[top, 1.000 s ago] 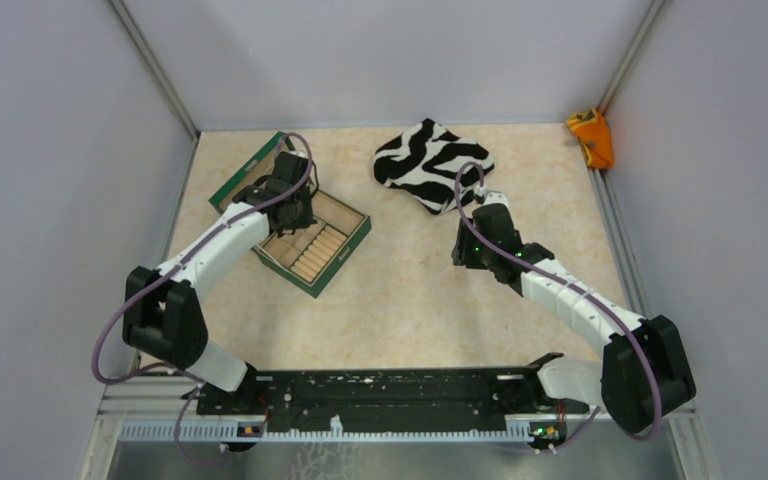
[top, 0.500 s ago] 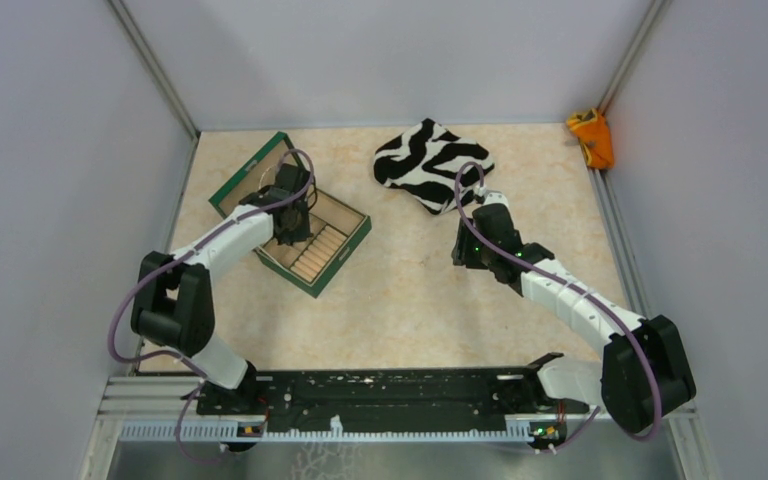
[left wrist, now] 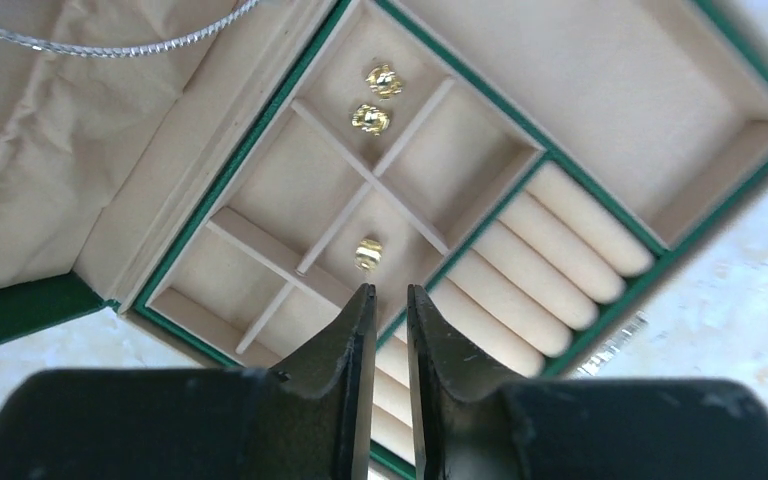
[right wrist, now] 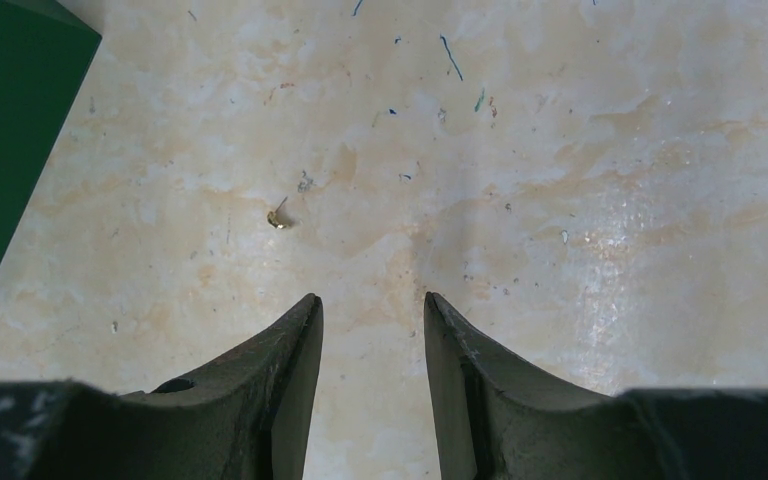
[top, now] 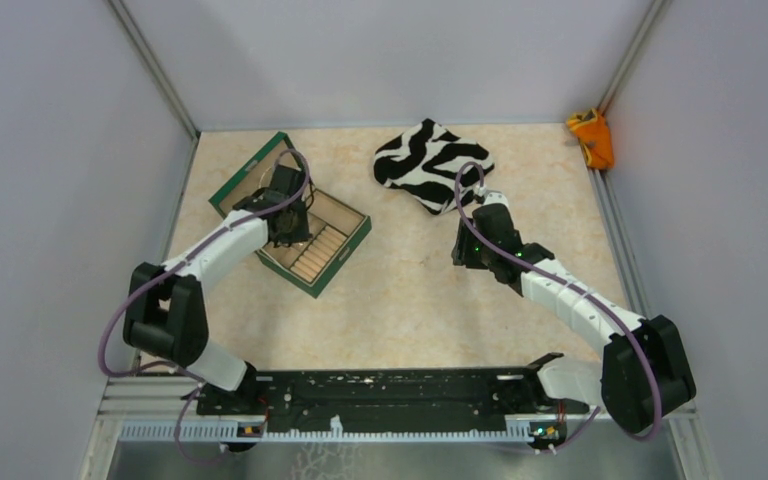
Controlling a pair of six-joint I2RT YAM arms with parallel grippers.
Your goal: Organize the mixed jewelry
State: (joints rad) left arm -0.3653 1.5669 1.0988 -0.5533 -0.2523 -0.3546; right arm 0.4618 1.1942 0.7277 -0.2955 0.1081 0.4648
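Left fingers (left wrist: 345, 370) slightly nearer, over box (left wrist: 20, 312).

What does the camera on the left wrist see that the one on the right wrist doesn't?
Left wrist only: inside the green box, three gold pieces across two small compartments, padded rolls, and a silvery chain on the lid lining. Right wrist only: one tiny gold piece loose on the table. Both: some of the box, the pale table, and their own tool, left tool and right tool, at the bottom edge.
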